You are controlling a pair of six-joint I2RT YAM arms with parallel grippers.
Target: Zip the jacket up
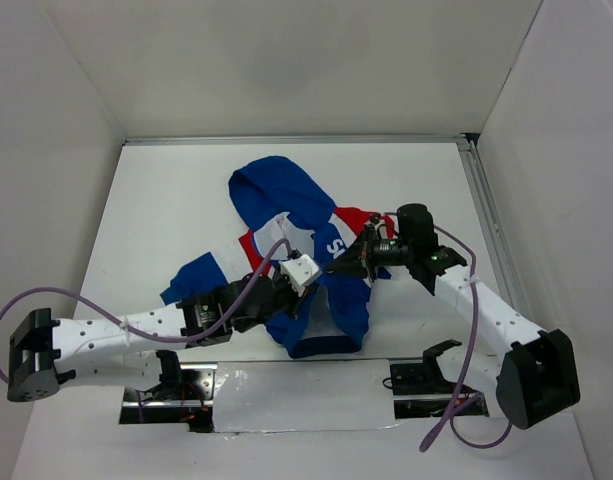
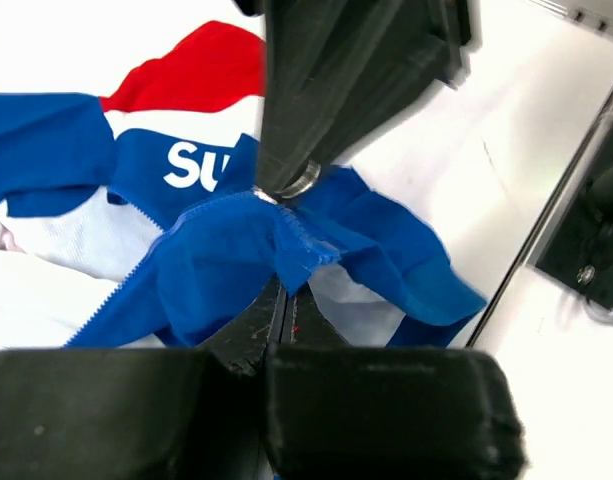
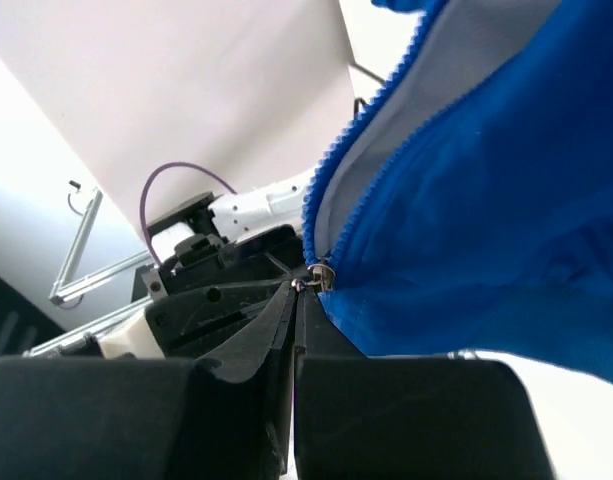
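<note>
The jacket [image 1: 286, 190], blue with red and white chest panels, lies crumpled at mid-table, hood toward the back. My left gripper [image 1: 316, 283] reaches in from the lower left and is shut on a fold of blue hem fabric [image 2: 286, 290] beside the zipper teeth [image 2: 136, 275]. Coming from the right, my right gripper [image 1: 338, 266] is shut on the small metal zipper pull [image 3: 322, 275] at the foot of the open teeth; its tips meet at the pull [image 3: 300, 288]. The two grippers almost touch. In the left wrist view the right gripper [image 2: 286, 188] points down onto the fabric.
White walls enclose the table on three sides. An aluminium rail [image 1: 486, 220] runs along the right edge. A shiny strip [image 1: 286, 385] lies between the arm bases at the near edge. Purple cables [image 1: 46, 295] loop off both arms.
</note>
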